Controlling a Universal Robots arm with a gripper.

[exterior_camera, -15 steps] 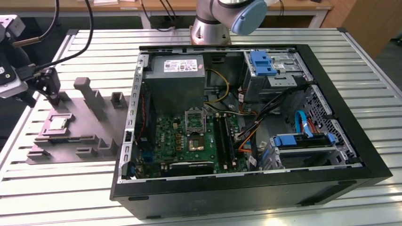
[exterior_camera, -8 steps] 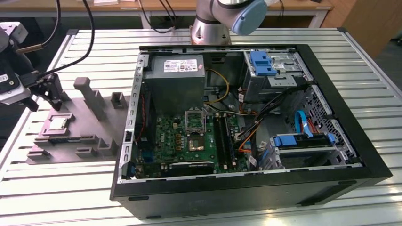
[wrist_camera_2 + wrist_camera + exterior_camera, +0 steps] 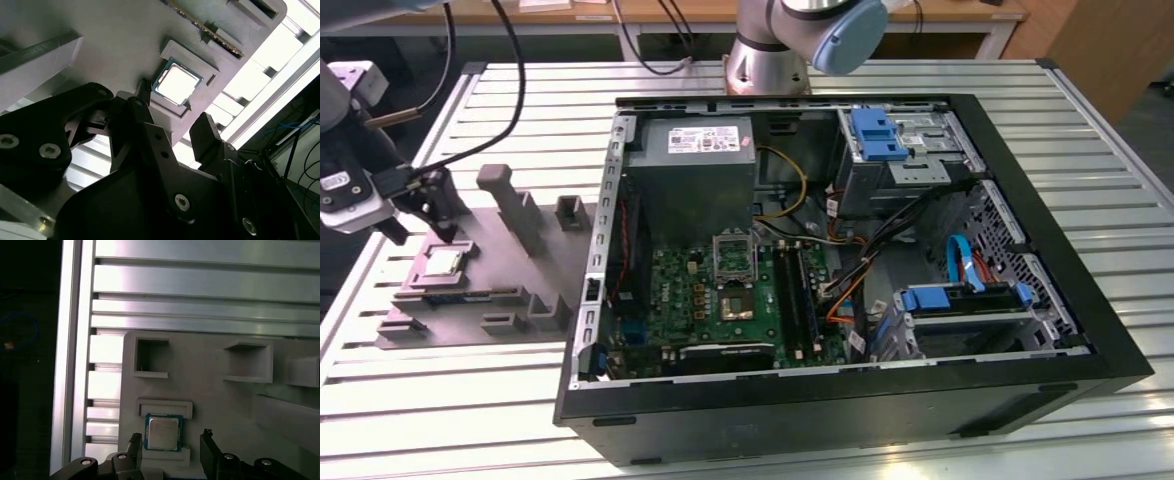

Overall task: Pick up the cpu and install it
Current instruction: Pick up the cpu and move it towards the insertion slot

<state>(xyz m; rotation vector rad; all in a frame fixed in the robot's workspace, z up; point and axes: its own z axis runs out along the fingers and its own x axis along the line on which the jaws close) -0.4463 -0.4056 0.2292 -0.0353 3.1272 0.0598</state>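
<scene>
Pincer (image 3: 170,434) half open — astride cpu (image 3: 162,431), not gripping; cpu seated in grey tray (image 3: 215,405).

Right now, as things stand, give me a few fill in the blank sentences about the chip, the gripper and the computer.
The chip lies in a grey ____. The gripper, above the chip, is ____, not shut. The computer case stands on the exterior view's ____ of the chip. The circuit board inside the case is ____.
Missing words: tray, open, right, green.
</scene>
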